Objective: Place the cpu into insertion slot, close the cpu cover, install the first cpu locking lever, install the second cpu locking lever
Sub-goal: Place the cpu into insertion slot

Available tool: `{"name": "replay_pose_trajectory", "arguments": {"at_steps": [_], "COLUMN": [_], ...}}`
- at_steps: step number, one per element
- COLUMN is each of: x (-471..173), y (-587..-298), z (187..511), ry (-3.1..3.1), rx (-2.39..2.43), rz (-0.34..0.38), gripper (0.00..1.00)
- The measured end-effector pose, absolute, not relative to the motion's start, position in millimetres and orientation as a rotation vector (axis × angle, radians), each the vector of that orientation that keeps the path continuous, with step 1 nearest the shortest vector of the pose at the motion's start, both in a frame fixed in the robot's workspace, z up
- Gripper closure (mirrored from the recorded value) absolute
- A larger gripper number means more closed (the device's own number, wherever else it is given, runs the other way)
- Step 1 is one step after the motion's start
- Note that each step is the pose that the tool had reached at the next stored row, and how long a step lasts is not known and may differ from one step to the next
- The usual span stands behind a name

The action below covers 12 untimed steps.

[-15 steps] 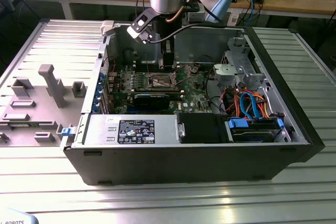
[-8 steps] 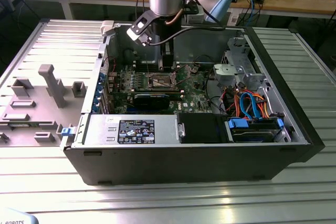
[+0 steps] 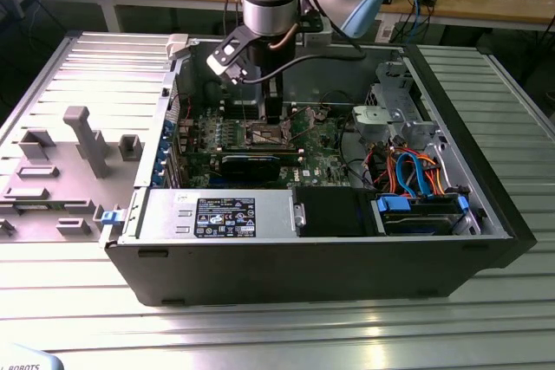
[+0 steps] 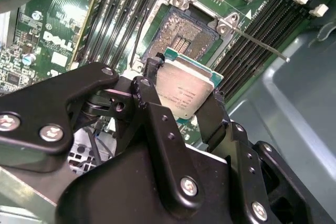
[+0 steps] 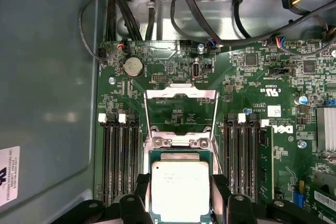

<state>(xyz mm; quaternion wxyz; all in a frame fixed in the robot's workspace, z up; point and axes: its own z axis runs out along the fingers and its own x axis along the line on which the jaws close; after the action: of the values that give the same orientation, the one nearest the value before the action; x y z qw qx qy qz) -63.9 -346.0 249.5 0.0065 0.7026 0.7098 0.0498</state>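
Note:
My gripper point(image 4: 185, 85) is shut on the cpu point(image 4: 186, 90), a small square chip with a silver-grey top, held by two opposite edges between black fingers point(image 4: 152, 72). The cpu point(image 5: 180, 190) hangs a little above the insertion slot point(image 4: 186, 32), whose dark pin field lies bare inside a silvery rim. The cpu cover point(image 5: 181, 94) is swung open and stands up beside the slot. A thin locking lever point(image 4: 262, 45) sticks out from the slot's corner. In the exterior view the gripper point(image 3: 273, 114) reaches down into the computer case over the slot point(image 3: 264, 134).
Long black memory slots point(image 5: 119, 161) flank the socket on both sides of the green motherboard point(image 5: 273, 82). Black cables point(image 5: 157, 3) hang past the board's edge. The case holds a power supply point(image 3: 217, 214), a drive cage point(image 3: 395, 114) and blue cables point(image 3: 416, 171).

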Motion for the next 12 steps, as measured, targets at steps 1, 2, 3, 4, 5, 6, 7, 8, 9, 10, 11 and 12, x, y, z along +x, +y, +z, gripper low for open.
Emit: {"name": "replay_pose_trajectory", "arguments": {"at_steps": [1,2,3,4,5,6,7,8,9,10,11,12], "x": [-64.6,-65.9,-66.9,-67.6,-68.2,-68.4,-68.4,-68.4,-68.4,-68.5,-68.7,-68.8], "y": [-346.0,-346.0,-346.0,-346.0,-346.0,-346.0,-346.0,-346.0,-346.0,-346.0,-346.1,-346.1], "z": [248.1,245.9,244.2,242.6,240.9,238.2,236.8,235.6,233.5,231.9,230.0,228.7], "ry": [2.221,2.221,2.221,2.221,2.221,2.229,2.232,2.233,2.234,2.234,2.234,2.234], "rx": [2.198,2.198,2.198,2.198,2.198,2.193,2.191,2.191,2.192,2.192,2.191,2.191], "rz": [0.156,0.156,0.156,0.156,0.157,0.160,0.162,0.163,0.164,0.164,0.164,0.164], "gripper": [0.46,0.46,0.46,0.46,0.46,0.46,0.46,0.46,0.46,0.46,0.46,0.46]}}
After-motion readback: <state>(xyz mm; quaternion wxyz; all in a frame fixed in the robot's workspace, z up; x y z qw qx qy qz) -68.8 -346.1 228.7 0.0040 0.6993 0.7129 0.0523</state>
